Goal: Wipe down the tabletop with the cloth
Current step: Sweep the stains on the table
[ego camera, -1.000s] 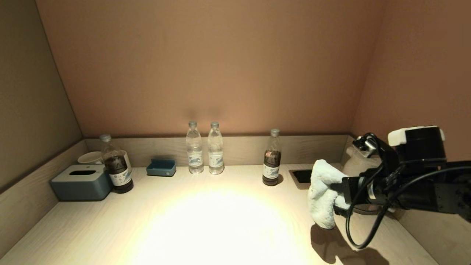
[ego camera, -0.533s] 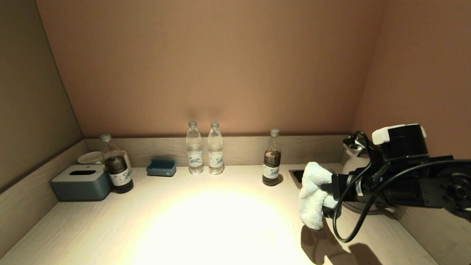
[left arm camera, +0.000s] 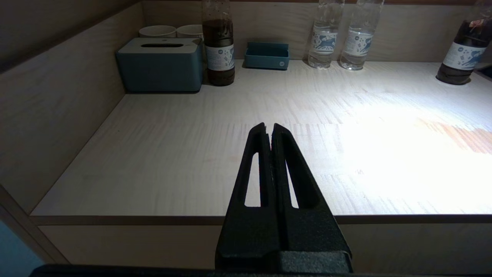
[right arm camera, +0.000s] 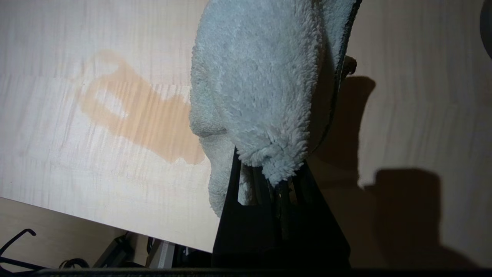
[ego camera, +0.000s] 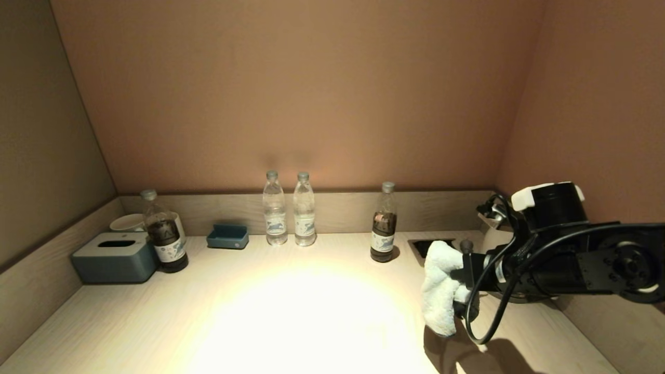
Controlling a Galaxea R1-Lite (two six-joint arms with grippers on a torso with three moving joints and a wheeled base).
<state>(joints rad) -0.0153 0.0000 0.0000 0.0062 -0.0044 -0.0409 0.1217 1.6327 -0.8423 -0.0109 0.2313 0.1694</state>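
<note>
Your right gripper [ego camera: 460, 291] is clamped on the cloth [ego camera: 439, 288], left gripper [left arm camera: 271, 132] pressed together and idle; swing wide and you could knock over the dark bottle [ego camera: 383, 228]

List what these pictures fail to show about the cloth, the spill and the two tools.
- Right tool: its tips are buried in the fluffy white cloth, right wrist view.
- Brownish spill: its near end runs behind the cloth; in the head view, glare on the pale wooden tabletop washes it out.
- Cloth-to-tabletop contact: cannot tell in either view.
- Left tool: outside the head view.
</note>
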